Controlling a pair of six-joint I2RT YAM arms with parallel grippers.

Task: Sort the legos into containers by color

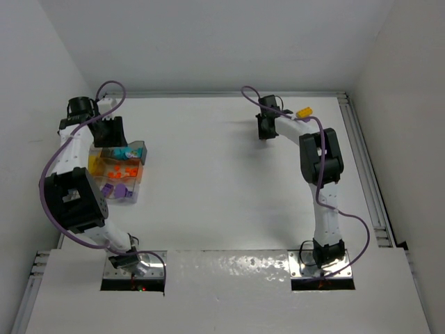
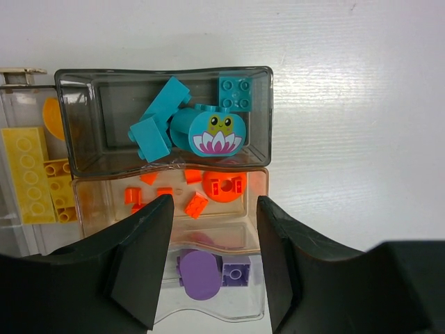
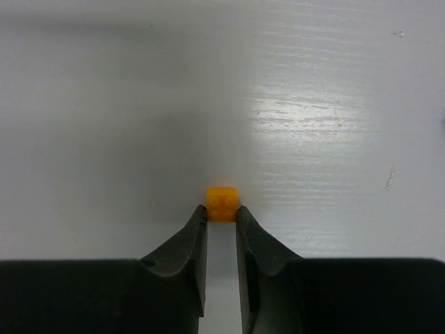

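Note:
The clear divided tray [image 2: 268, 118] lies at the left of the table [image 1: 132, 196]. Its compartments hold teal bricks [image 2: 208, 132], orange bricks [image 2: 224, 186], purple bricks [image 2: 201, 275] and yellow bricks [image 2: 28, 174]. My left gripper [image 2: 214, 203] is open and empty, hovering over the orange and purple compartments; from above it shows at the tray's far end [image 1: 111, 133]. My right gripper [image 3: 222, 212] is shut on a small yellow-orange brick [image 3: 222, 202], pinched at the fingertips over bare table. From above, the right gripper [image 1: 265, 131] is at the far middle and hides the brick.
White walls close in the table on the left, back and right. A metal rail [image 1: 368, 188] runs along the right edge. A yellow part [image 1: 304, 111] sits by the right arm's wrist cable. I see no other loose bricks on the white table [image 1: 222, 195].

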